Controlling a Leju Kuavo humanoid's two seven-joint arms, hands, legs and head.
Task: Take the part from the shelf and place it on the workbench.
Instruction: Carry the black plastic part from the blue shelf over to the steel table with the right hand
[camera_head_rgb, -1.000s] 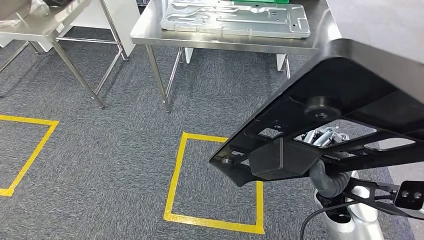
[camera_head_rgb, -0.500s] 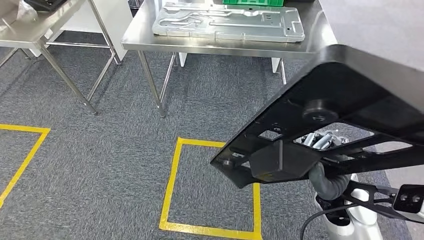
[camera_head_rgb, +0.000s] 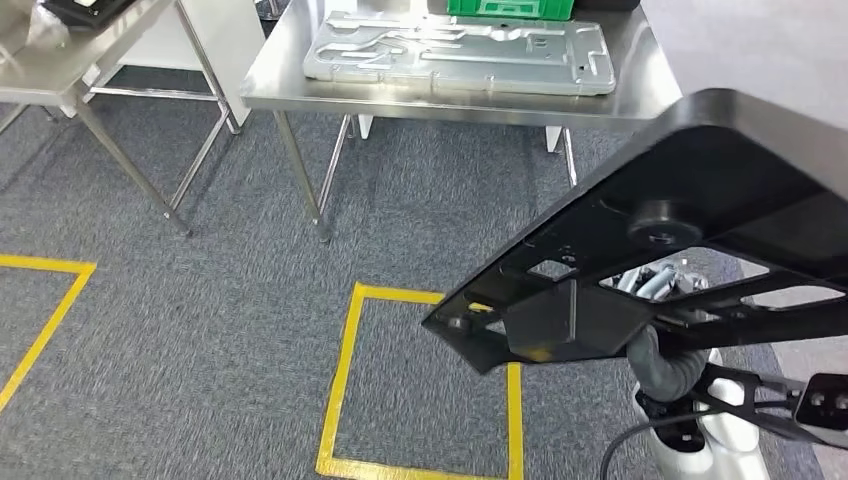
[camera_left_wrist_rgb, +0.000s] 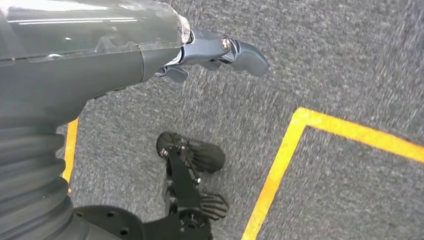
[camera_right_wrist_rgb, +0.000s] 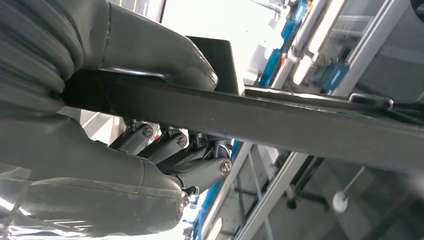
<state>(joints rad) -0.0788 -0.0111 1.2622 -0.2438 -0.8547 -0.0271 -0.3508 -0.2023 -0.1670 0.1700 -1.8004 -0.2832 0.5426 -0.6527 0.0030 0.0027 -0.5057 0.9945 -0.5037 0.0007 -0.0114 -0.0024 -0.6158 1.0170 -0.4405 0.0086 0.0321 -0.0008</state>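
clearly the black part (camera_head_rgb: 700, 230) is off the shelf and up in the air, carried on the robot's right side, broad and flat with cut-out windows and a raised round boss. it looks like a stiff moulded or stamped plate, not heavy for its spread but awkward, since so much of it sticks out beyond the grip and would want to tip. the smooth dark face may be slippery, so holding at an edge with the thumb over one face and fingers under the other seems right, and that is how the right hand (camera_right_wrist_rgb: 165, 125) has it: thumb (camera_right_wrist_rgb: 165, 60) pressed on one side, dark fingers (camera_right_wrist_rgb: 200, 167) curled against the other, clamped firmly. the left hand (camera_left_wrist_rgb: 210, 52) hangs over the grey carpet (camera_left_wrist_rgb: 325, 60) holding nothing, fingers loosely spread. ahead stands the steel workbench (camera_head_rgb: 280, 75) with a silver plate (camera_head_rgb: 460, 55) already lying on it, and yellow tape squares (camera_head_rgb: 345, 385) mark the floor between.
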